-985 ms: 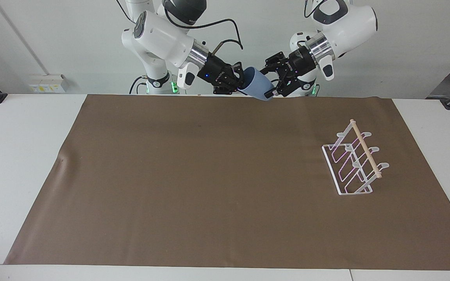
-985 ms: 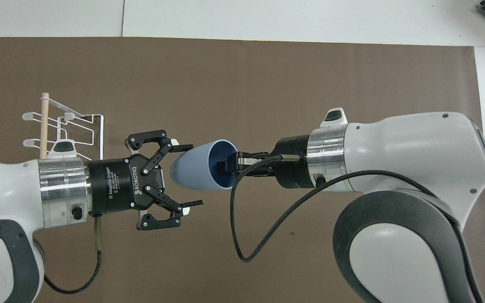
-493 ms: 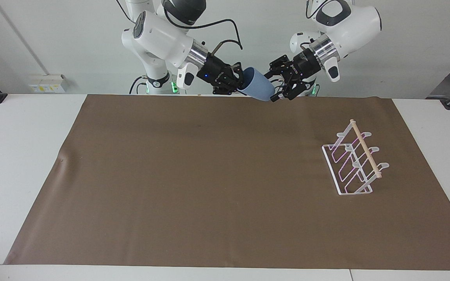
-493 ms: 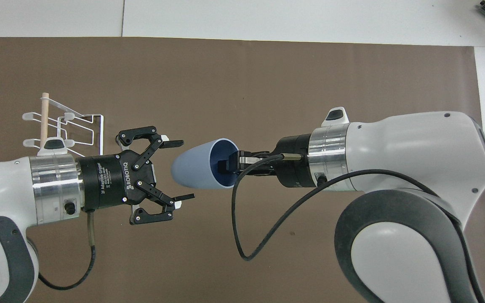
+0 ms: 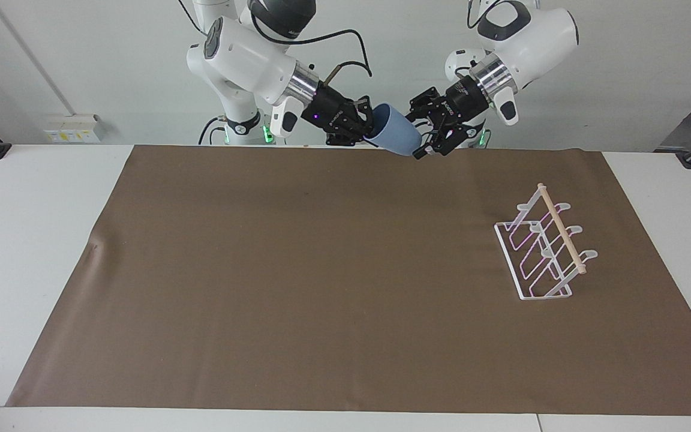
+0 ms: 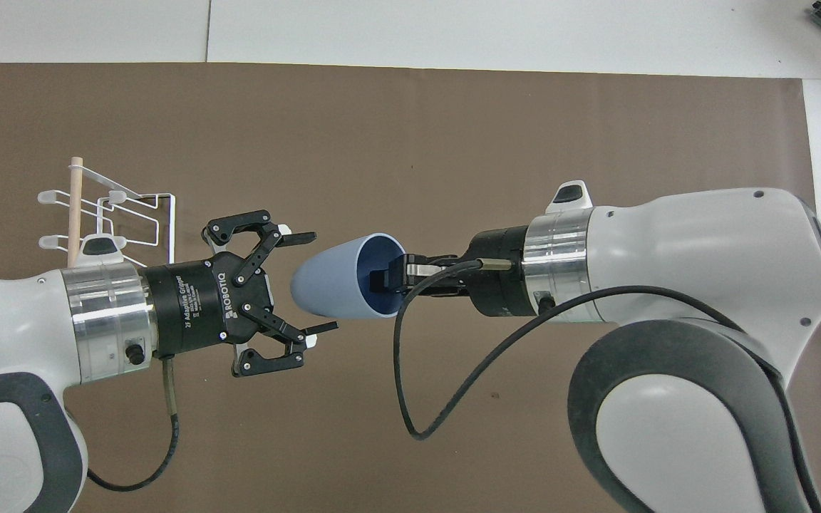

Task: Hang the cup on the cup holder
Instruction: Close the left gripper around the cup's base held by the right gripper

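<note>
the right pincer (image 5: 368,127) is hanging high over the middle of the brown mat, clamping the rim of the light-blue cup (image 5: 396,138), which is lying tilted in the air with its base pointing toward the left pincer (image 5: 424,139). that pincer is standing spread wide just beside the base, not touching. the cup holder (image 5: 544,247) is sitting on the brown mat (image 5: 297,270) toward the left arm's end.
</note>
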Action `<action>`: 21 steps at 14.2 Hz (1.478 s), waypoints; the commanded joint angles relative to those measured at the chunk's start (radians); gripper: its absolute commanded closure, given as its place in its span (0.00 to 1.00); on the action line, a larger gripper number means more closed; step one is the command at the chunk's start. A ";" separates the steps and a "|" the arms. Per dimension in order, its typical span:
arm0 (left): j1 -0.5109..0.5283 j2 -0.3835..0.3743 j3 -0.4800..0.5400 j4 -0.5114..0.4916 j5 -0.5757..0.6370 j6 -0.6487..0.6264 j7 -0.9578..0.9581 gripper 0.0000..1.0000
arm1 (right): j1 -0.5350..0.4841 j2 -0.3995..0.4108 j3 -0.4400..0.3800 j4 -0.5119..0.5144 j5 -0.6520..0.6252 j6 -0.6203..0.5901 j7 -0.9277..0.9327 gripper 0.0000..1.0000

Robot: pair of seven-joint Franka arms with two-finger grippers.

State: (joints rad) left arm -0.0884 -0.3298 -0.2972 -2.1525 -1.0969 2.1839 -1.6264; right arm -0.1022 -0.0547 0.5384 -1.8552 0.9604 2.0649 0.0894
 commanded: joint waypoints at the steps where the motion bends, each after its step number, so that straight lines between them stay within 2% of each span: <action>1: -0.014 -0.025 -0.002 -0.024 0.017 0.033 -0.026 0.00 | -0.014 -0.004 0.011 0.004 0.024 0.012 0.012 1.00; 2: -0.016 -0.025 -0.014 -0.024 0.017 0.045 -0.026 0.05 | -0.014 -0.004 0.011 0.004 0.024 0.012 0.012 1.00; 3: -0.014 -0.025 -0.026 -0.024 0.017 0.056 -0.027 0.15 | -0.014 -0.004 0.011 0.004 0.024 0.012 0.013 1.00; 6: -0.014 -0.025 -0.028 -0.024 0.017 0.056 -0.021 0.85 | -0.014 -0.004 0.011 0.004 0.024 0.012 0.013 1.00; 7: -0.014 -0.025 -0.028 -0.026 0.017 0.051 -0.012 1.00 | -0.014 -0.004 0.011 0.005 0.024 0.012 0.013 1.00; 13: -0.004 -0.025 -0.027 -0.024 0.020 0.037 0.016 1.00 | -0.014 -0.002 0.011 0.014 0.024 0.012 0.070 1.00; 14: 0.001 -0.025 -0.027 -0.024 0.025 0.034 0.016 1.00 | -0.014 -0.002 0.011 0.019 0.020 0.012 0.087 0.90; 15: 0.002 -0.023 -0.025 -0.021 0.034 0.027 0.016 1.00 | -0.014 -0.004 0.011 0.019 0.015 0.012 0.089 0.67; 16: 0.007 -0.023 -0.025 -0.021 0.041 0.022 0.016 1.00 | -0.014 -0.004 0.009 0.019 0.014 0.012 0.087 0.53; 18: 0.018 -0.023 -0.025 -0.023 0.048 0.013 0.017 1.00 | -0.016 -0.004 0.008 0.019 0.008 0.014 0.090 0.14; 19: 0.019 -0.023 -0.025 -0.023 0.057 0.013 0.019 1.00 | -0.017 -0.004 0.006 0.019 0.006 0.014 0.085 0.00; 21: 0.041 -0.023 -0.025 -0.023 0.080 0.011 0.040 1.00 | -0.017 -0.004 0.006 0.019 0.006 0.014 0.076 0.00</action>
State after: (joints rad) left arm -0.0796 -0.3306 -0.3206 -2.1557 -1.0410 2.2147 -1.6130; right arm -0.1096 -0.0545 0.5374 -1.8397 0.9610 2.0673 0.1600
